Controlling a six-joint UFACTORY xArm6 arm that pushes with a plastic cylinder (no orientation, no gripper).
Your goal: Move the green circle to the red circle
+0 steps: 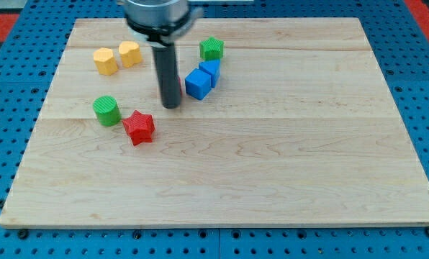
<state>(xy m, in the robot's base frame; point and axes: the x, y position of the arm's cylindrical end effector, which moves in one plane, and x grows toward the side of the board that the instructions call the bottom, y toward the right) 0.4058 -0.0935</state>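
Camera view: my tip, a bare rod with no claw, stands at 3 o'clock of the green circle; a red sliver peeks out behind its right edge.

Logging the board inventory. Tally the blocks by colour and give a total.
Yellow blocks: 2
Green: 2, the green circle and a green block
Blue blocks: 2
Red star: 1
Total: 7 visible. My tip stands at the view's left of the blue blocks; the rod may hide another.
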